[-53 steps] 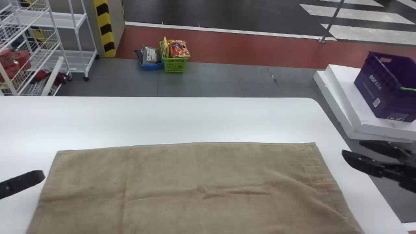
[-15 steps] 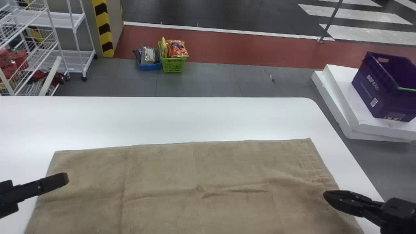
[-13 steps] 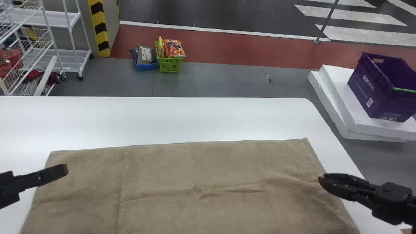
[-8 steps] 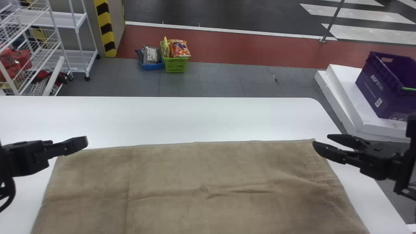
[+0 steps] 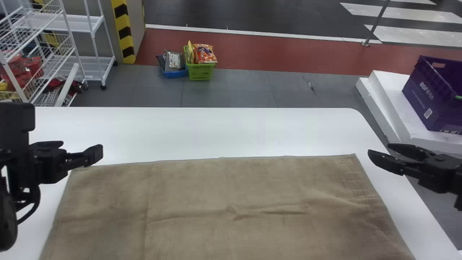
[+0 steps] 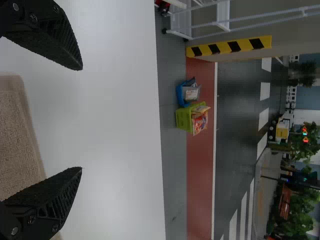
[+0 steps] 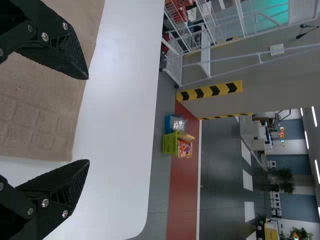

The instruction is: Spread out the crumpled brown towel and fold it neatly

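At the six o'clock side of the white tabletop (image 5: pixel 216 130), the brown towel (image 5: pixel 187 187) lies spread out wide, its far edge running nearly straight across. It isn't quite smooth: a low wrinkle wanders through the middle, a long crease runs down toward seven o'clock, and softer ripples gather around four o'clock, close to a band of stitched squares along that side.

Over at nine o'clock, the left gripper (image 5: pixel 81 147) is poised near the towel's far corner, its two fingers well apart with nothing pinched between them. Around three o'clock, the right gripper (image 5: pixel 379 148) is just beside the opposite far corner, its fingers parted too and holding nothing.

Past the tabletop, toward eleven o'clock, I can see a green basket (image 5: pixel 200 73) of snack packets on the floor, right beside a blue basket (image 5: pixel 175 74) with a silvery packet in it. White wire shelves (image 5: pixel 65 23) stand at ten o'clock next to a yellow-and-black striped post (image 5: pixel 124 32). Off at two o'clock, a purple crate (image 5: pixel 429 95) sits on stacked white slabs (image 5: pixel 393 104).
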Available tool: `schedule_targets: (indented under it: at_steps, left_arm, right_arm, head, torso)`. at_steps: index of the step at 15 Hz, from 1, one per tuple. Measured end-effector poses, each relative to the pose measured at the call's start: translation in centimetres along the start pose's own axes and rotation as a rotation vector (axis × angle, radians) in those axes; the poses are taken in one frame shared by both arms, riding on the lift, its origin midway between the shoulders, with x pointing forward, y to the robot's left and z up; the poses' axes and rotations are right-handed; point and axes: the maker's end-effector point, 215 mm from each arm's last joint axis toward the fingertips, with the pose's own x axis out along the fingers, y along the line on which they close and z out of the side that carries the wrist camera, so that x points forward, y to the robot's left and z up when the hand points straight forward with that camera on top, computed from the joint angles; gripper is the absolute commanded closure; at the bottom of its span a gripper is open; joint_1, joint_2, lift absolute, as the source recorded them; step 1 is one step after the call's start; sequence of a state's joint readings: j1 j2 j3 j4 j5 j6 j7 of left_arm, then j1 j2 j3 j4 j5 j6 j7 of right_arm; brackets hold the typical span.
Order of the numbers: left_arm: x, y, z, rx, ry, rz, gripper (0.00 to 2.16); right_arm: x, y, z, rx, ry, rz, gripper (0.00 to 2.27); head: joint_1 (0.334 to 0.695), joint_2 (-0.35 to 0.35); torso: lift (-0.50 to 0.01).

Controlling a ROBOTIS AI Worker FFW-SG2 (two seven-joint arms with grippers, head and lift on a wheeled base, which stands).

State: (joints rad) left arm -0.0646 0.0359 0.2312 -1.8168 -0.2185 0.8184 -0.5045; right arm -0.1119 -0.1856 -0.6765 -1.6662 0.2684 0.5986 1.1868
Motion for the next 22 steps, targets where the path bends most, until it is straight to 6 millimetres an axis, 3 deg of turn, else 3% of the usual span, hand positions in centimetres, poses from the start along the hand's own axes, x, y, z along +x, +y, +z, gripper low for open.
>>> schedule_targets:
  at_steps: [4,8,10,17,22]
  left_arm:
    - [-0.7,2.7,-1.4,0.007,0.04,0.036,0.16]
    - [-1.5,1.4,-6.2,-0.11,0.19,-0.014,0.15]
    - [-1.7,0.9,-7.2,-0.15,0.237,-0.03,0.16]
    - [-1.1,1.0,-6.4,-0.153,0.233,-0.02,0.16]
    - [-0.3,0.7,-6.4,-0.136,0.237,-0.021,0.34]
  right_arm:
    - [-2.2,-1.9,-0.5,0.056,-0.032,-0.004,0.28]
    - [-3.0,-2.2,-0.5,0.075,-0.05,-0.002,0.28]
    - [-3.1,-2.2,-0.4,0.077,-0.053,-0.002,0.28]
    - [-3.8,-3.1,-0.7,0.074,-0.06,-0.011,0.28]
    - [-4.1,-3.6,-0.6,0.063,-0.069,-0.013,0.28]
  head:
    - [0.695,-0.154]
    - [0.695,-0.175]
    - [0.695,-0.184]
    - [0.695,-0.196]
    - [0.695,-0.205]
  torso:
    - [-0.126]
    - [-0.126]
    - [-0.126]
    - [-0.126]
    - [-0.126]
